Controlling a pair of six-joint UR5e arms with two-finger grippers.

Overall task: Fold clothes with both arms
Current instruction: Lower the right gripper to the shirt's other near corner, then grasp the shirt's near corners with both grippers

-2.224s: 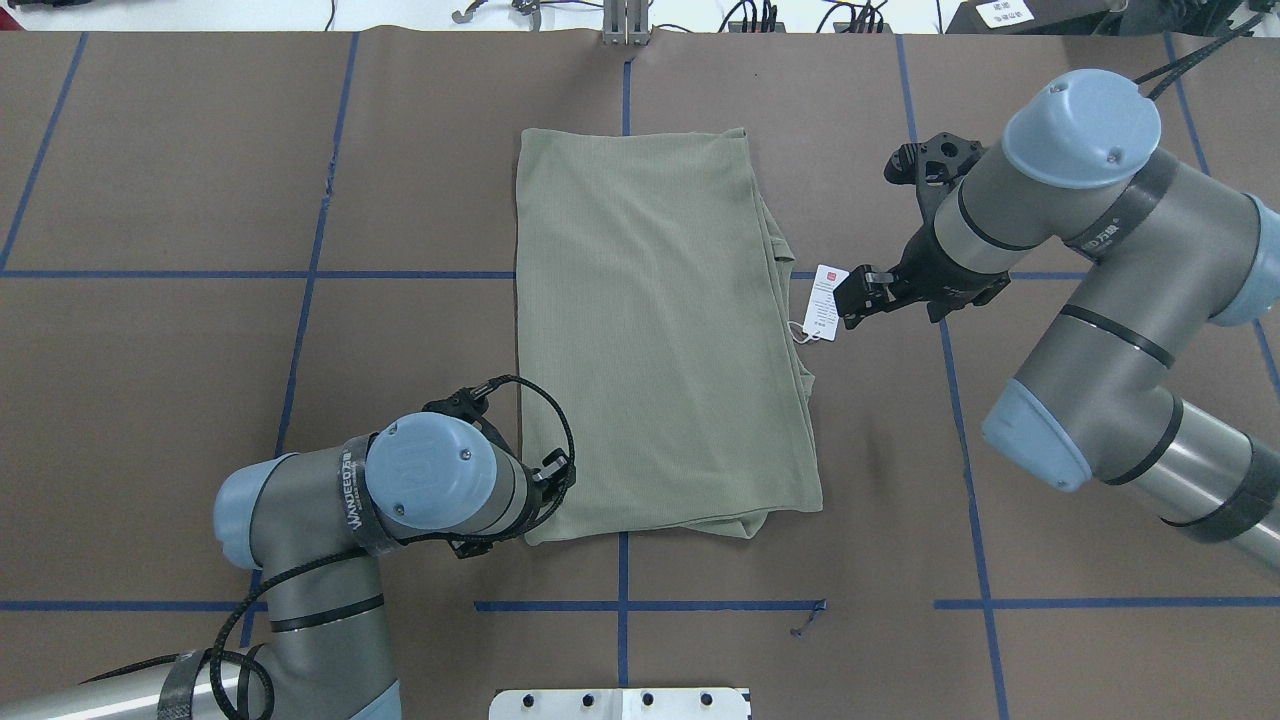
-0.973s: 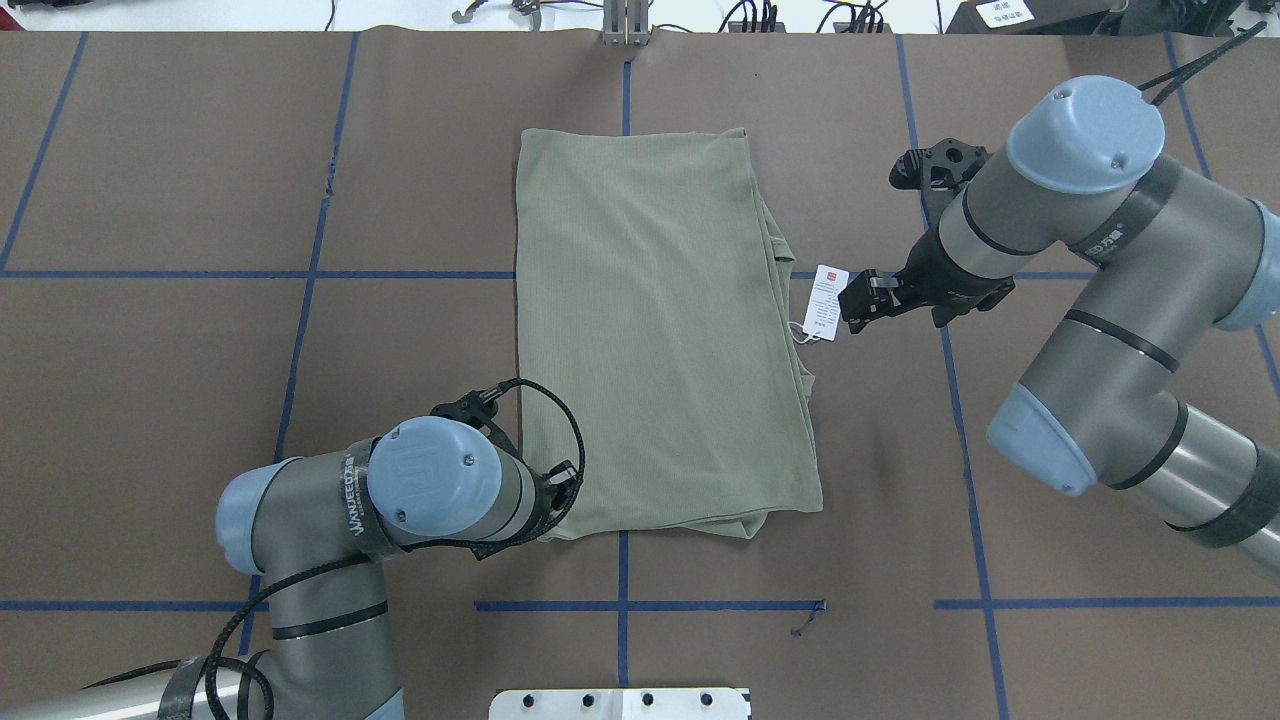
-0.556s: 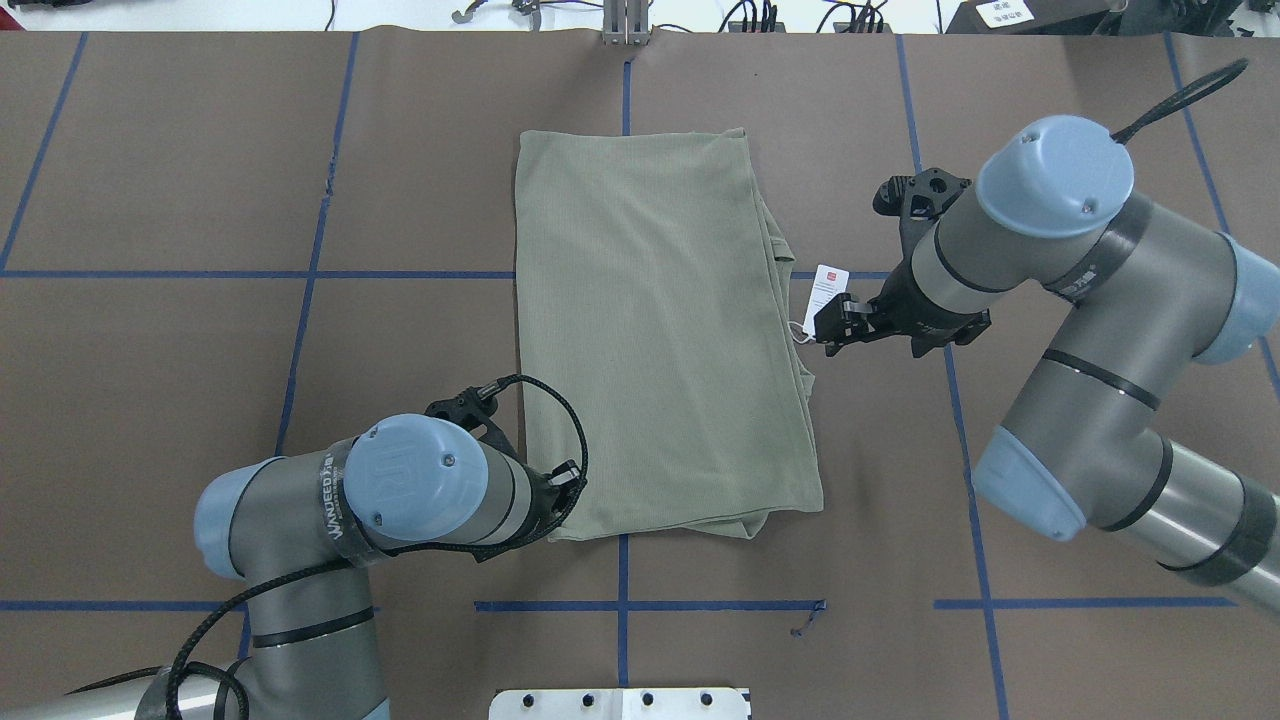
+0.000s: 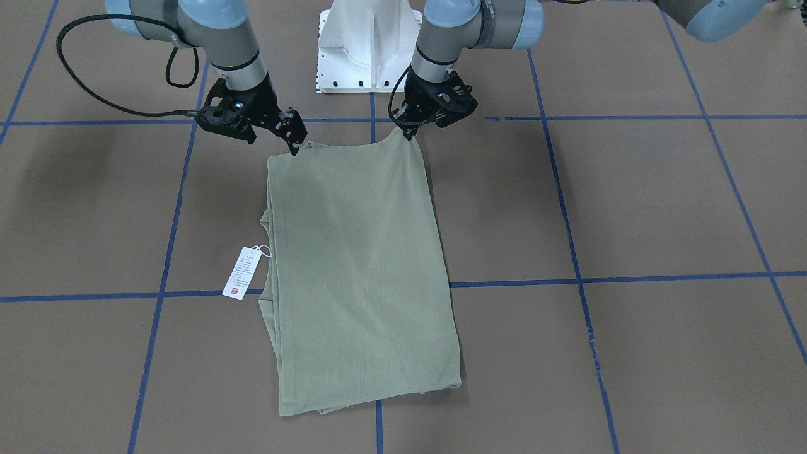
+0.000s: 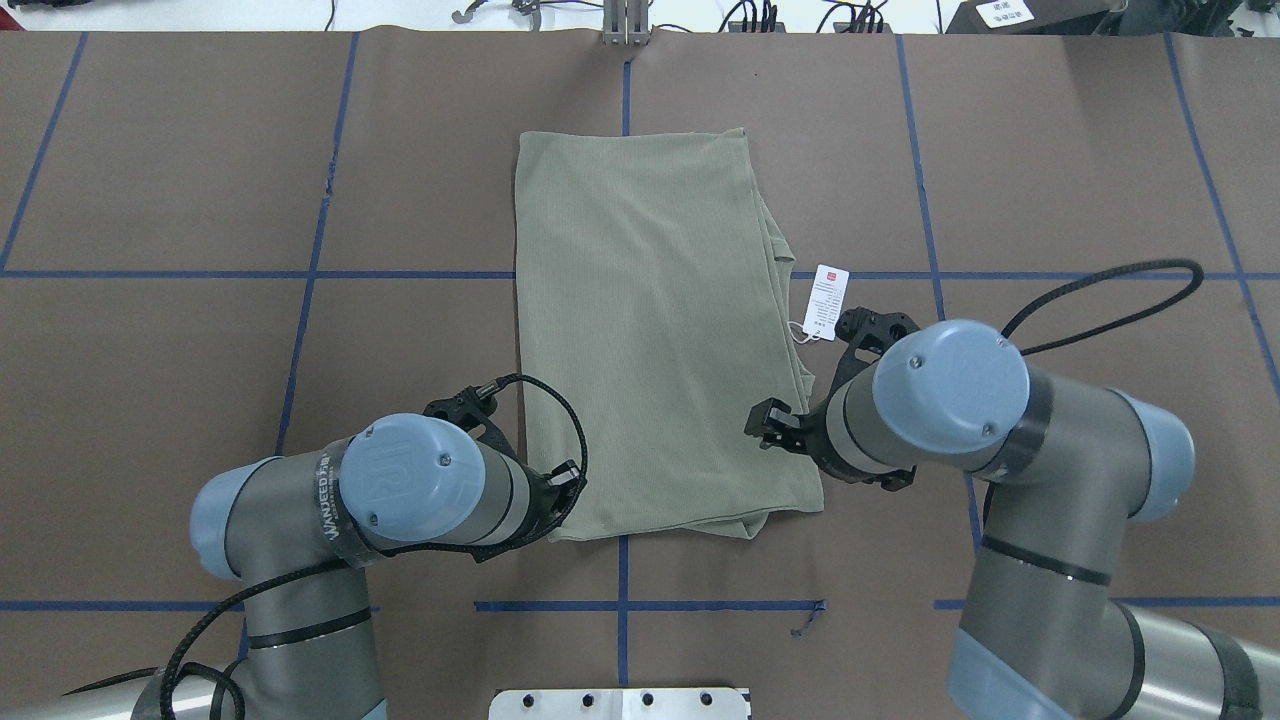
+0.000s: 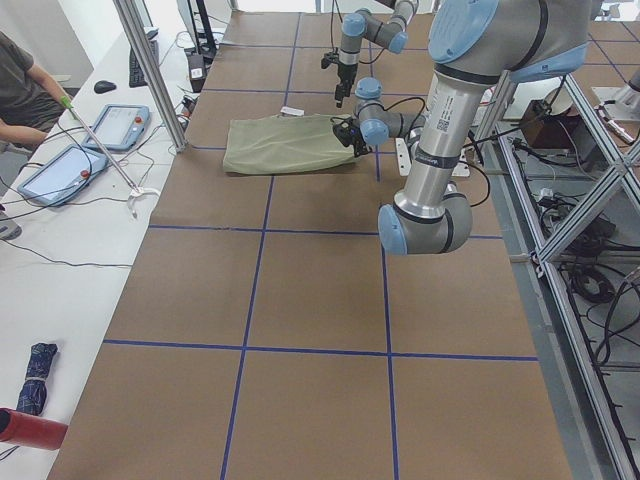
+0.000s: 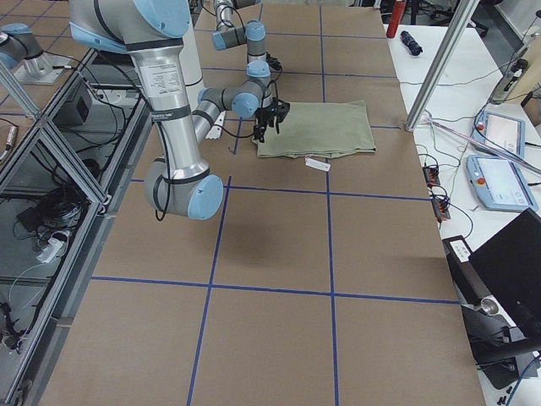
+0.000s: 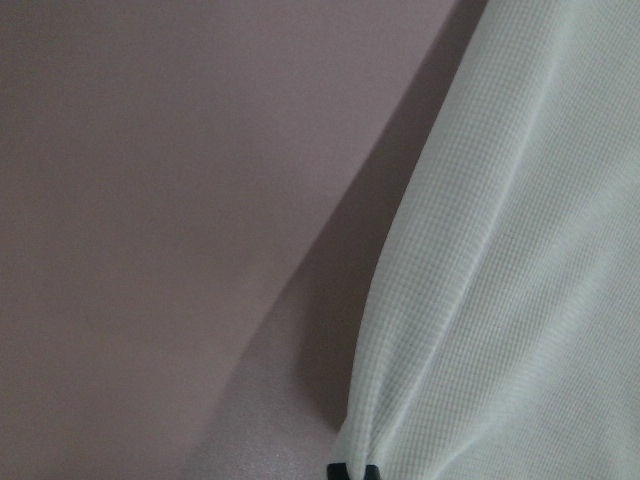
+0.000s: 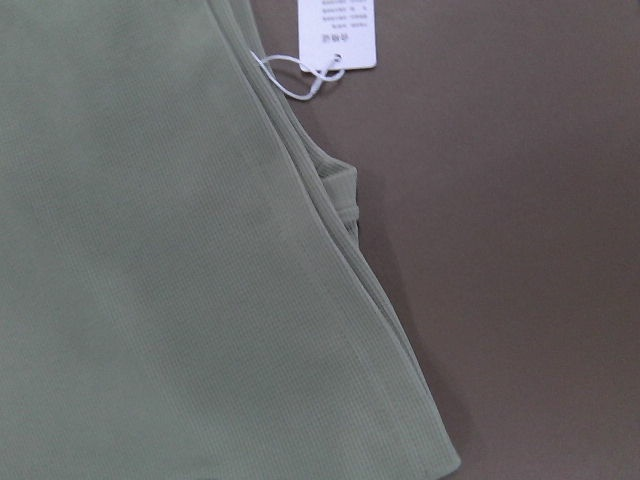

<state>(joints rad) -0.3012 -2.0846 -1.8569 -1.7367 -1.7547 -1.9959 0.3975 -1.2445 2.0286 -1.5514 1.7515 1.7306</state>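
The pale sage-green shirt (image 5: 650,330) lies folded in a long rectangle in the middle of the table and also shows in the front view (image 4: 359,265). Its white hang tag (image 5: 826,301) lies on the table off its right edge. My left gripper (image 4: 408,131) is shut on the shirt's near left corner, and the left wrist view shows the cloth (image 8: 520,300) pinched at the bottom edge. My right gripper (image 4: 293,144) hangs over the near right corner and looks open. The right wrist view shows the shirt, the tag and the brown table cover.
The brown table cover carries blue tape lines (image 5: 620,606). The white pedestal base (image 4: 369,38) stands just behind the shirt's near edge. Tablets and cables lie on the white side bench (image 7: 499,182). A seated person (image 6: 20,90) shows at the far left.
My right arm has swung from beside the hang tag back toward the robot, to the shirt's near right corner. My left arm has stayed at the near left corner.
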